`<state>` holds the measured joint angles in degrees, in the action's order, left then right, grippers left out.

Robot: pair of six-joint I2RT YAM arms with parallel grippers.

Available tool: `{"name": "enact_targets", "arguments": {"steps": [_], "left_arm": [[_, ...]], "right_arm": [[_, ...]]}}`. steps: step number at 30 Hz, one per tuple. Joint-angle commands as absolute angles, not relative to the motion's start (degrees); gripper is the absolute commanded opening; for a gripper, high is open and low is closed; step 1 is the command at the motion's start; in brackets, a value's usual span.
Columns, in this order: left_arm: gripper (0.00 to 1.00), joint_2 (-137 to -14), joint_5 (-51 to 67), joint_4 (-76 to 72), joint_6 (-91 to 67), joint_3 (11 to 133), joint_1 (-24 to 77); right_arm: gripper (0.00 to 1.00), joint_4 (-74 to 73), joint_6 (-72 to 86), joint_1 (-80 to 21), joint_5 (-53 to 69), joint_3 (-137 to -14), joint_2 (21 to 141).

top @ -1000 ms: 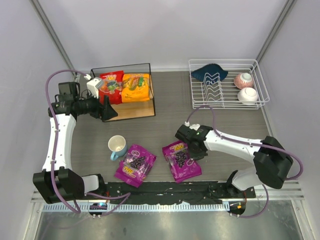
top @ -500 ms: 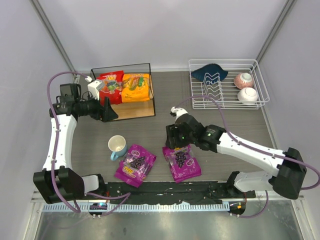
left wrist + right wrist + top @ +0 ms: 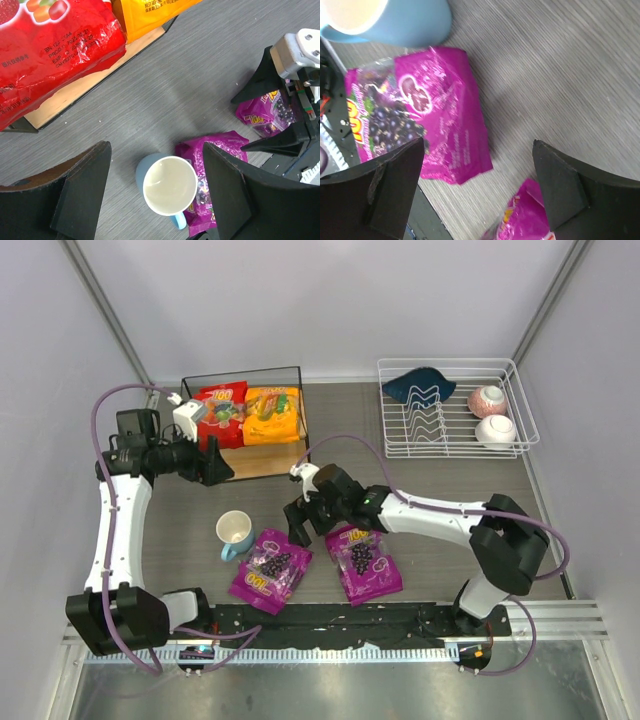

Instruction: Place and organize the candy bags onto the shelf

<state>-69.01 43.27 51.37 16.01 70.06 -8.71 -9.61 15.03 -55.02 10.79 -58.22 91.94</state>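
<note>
1. The right claw [image 3: 308, 525] is seen spread wide, with nothing caught between its fingers. A second ago it was pressed together.
2. The right arm has been swung to the left. Earlier its claw was held over the right purple bag [image 3: 365, 560]. Now it is hung above the tabletop [image 3: 345, 420], at the far edge of the left purple bag [image 3: 270, 570] and near the blue mug [image 3: 235, 533].
3. In the right wrist view, the left purple bag is seen below the spread fingers. A corner of the other purple bag is seen at the lower edge, and the mug at the upper left.
4. Both purple bags are laid flat on the near part of the tabletop, side by side and apart. Neither has been shifted since the earlier frames.
5. The red bag [image 3: 222, 410] and the orange-yellow bag [image 3: 272, 415] are laid side by side on the shelf [image 3: 265, 460], at the far left. Which board carries them cannot be told. Their places are unchanged.
6. The left claw [image 3: 213, 450] is held spread and empty at the shelf's front left, close to the red bag. It has hardly been moved over the last second.
7. The white dish rack [image 3: 520, 405] is seen at the far right, with two bowls [image 3: 488, 398] and a dark blue cloth [image 3: 418, 385] in it, all as before.
</note>
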Motion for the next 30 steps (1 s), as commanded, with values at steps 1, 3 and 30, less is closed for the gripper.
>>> {"name": "enact_targets", "arguments": {"steps": [1, 3, 30], "left_arm": [[0.78, -67.94, 42.80, 52.21, 17.23, 70.31, -9.05], [0.78, -68.03, 42.63, 52.03, 17.23, 70.31, -9.05], [0.79, -68.82, 43.33, 51.68, 17.75, 70.14, -9.05]], "right_arm": [[0.95, -2.02, 12.39, -55.46, 18.71, -62.05, 93.77], [0.95, -1.93, 11.78, -55.55, 22.49, -63.10, 95.87], [0.01, -5.01, 20.11, -59.15, 5.14, -55.03, 87.65]]}}
